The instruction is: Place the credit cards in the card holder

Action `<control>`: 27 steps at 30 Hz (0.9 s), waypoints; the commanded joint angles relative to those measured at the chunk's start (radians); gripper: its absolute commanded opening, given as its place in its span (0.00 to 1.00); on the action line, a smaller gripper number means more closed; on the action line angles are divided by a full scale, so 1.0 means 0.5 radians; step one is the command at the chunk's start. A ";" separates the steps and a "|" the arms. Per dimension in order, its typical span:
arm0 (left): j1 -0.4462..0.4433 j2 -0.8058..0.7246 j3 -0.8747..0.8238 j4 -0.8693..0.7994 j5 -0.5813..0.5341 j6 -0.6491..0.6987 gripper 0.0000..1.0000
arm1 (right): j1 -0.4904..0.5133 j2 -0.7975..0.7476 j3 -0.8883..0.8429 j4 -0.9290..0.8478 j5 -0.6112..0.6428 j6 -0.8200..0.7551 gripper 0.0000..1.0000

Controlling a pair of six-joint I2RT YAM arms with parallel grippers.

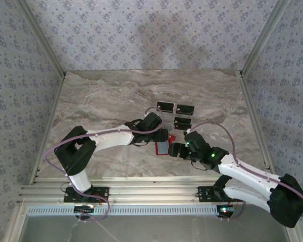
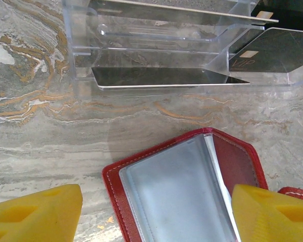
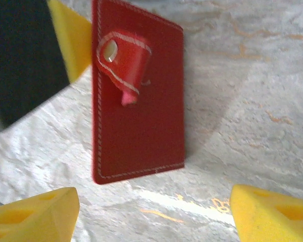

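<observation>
A marble table (image 1: pixel 101 101) was seen under both arms, and the two grippers were brought close together near its middle, facing each other across the card holder (image 2: pixel 240 164).

The left gripper (image 2: pixel 154 217) was seen with its jaws spread wide. The opened holder lay between and just ahead of them, its silvery grey inner face turned up. The left fingertip (image 2: pixel 35 214) was set well clear of the red rim. The right one overlapped the holder's edge, and contact there could not be told. Nothing was clamped.

The right gripper (image 3: pixel 151 214) was likewise seen with its jaws far apart and nothing between them. The holder's red outer face was placed just beyond its fingertips, apart from both. Whether that flap stood upright or leaned could not be told. A yellow finger (image 3: pixel 73 38) of the left gripper was seen at the flap's far corner.

Clear plastic stands (image 2: pixel 141 40) were set beyond the left jaws, past the holder. Glossy black cards (image 2: pixel 161 77) were kept in them, untouched by either gripper.

A small clasp tab (image 3: pixel 123 63) was seen curling off the outer face, on the side farther from the right jaws.
</observation>
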 commanded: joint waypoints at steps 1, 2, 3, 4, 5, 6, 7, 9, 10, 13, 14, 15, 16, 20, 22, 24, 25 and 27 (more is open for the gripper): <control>-0.020 0.041 0.084 -0.048 -0.002 0.036 0.78 | 0.061 0.093 0.079 -0.109 0.226 -0.058 0.81; -0.022 0.047 0.096 -0.050 0.001 0.035 0.78 | 0.069 0.133 0.100 -0.097 0.240 -0.066 0.81; -0.026 0.053 0.103 -0.054 -0.001 0.038 0.78 | 0.072 0.170 0.118 -0.080 0.255 -0.074 0.80; -0.028 0.057 0.107 -0.059 -0.001 0.039 0.78 | 0.074 0.206 0.140 -0.068 0.268 -0.085 0.80; -0.031 0.063 0.116 -0.061 0.000 0.038 0.78 | 0.075 0.242 0.161 -0.053 0.280 -0.098 0.80; -0.036 0.065 0.121 -0.064 -0.002 0.037 0.78 | 0.075 0.279 0.183 -0.040 0.294 -0.109 0.80; -0.037 0.067 0.124 -0.064 -0.002 0.040 0.78 | 0.073 0.311 0.202 -0.029 0.302 -0.120 0.79; -0.040 0.068 0.130 -0.067 -0.002 0.037 0.78 | 0.069 0.370 0.234 -0.008 0.323 -0.137 0.78; -0.043 0.069 0.134 -0.069 -0.002 0.037 0.78 | 0.068 0.398 0.243 0.001 0.330 -0.139 0.77; -0.043 0.066 0.140 -0.077 -0.002 0.043 0.78 | 0.050 0.464 0.254 0.028 0.335 -0.144 0.69; -0.043 0.066 0.143 -0.080 -0.002 0.043 0.78 | 0.043 0.474 0.249 0.036 0.341 -0.136 0.65; -0.043 0.063 0.146 -0.082 -0.002 0.044 0.78 | 0.034 0.479 0.240 0.044 0.343 -0.129 0.59; -0.043 0.063 0.147 -0.083 -0.002 0.044 0.78 | 0.026 0.482 0.231 0.044 0.349 -0.125 0.54; -0.043 0.064 0.148 -0.080 0.001 0.046 0.78 | 0.017 0.433 0.201 0.051 0.347 -0.111 0.56; -0.043 0.066 0.151 -0.080 0.004 0.051 0.78 | 0.022 0.408 0.198 0.047 0.342 -0.115 0.71; -0.043 0.075 0.165 -0.080 0.007 0.051 0.78 | 0.046 0.383 0.198 0.041 0.341 -0.127 0.78; -0.043 0.080 0.167 -0.078 0.009 0.053 0.78 | 0.055 0.374 0.201 0.036 0.346 -0.127 0.79; -0.043 0.089 0.179 -0.080 0.014 0.053 0.78 | 0.079 0.359 0.206 0.024 0.354 -0.130 0.81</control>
